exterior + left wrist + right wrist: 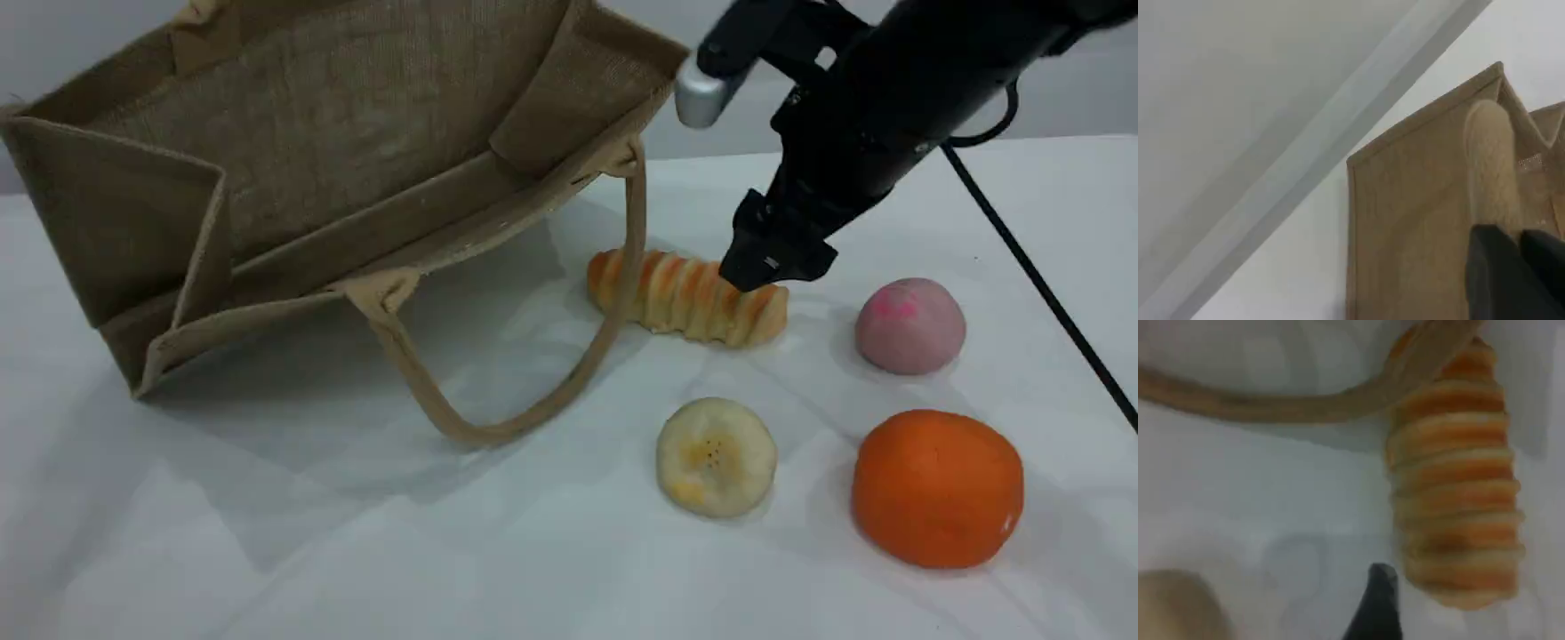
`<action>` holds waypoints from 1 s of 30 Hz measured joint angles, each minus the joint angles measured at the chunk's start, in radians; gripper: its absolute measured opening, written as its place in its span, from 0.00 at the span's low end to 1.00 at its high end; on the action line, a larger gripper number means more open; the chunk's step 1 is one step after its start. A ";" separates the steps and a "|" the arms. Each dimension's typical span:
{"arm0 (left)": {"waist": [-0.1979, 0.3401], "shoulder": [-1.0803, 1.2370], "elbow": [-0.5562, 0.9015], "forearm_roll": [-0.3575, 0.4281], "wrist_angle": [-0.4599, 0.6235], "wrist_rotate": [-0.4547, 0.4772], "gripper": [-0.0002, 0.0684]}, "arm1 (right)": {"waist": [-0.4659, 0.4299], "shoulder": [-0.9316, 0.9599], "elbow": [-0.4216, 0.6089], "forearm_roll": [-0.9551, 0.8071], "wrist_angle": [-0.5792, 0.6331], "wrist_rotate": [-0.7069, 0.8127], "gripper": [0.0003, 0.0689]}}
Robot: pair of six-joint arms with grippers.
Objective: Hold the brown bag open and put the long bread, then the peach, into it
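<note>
Left pincer [1515,250] clamps the brown bag [338,169] handle [1491,167]; right pincer [769,267], wide open, empty, over the long bread [689,298].

I find no writing, label, brand, number or sign that I can read in any of my views: not on the brown bag [338,133], nor on anything lying beside it.

Soft even light, blurry wrist views
</note>
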 joint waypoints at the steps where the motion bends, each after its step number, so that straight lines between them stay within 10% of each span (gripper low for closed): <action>1: 0.000 0.000 0.000 0.000 0.000 0.000 0.11 | -0.001 0.007 0.000 0.000 -0.017 0.000 0.85; 30: 0.000 0.000 0.000 0.000 0.000 0.000 0.11 | 0.020 0.226 -0.135 0.046 -0.063 0.004 0.85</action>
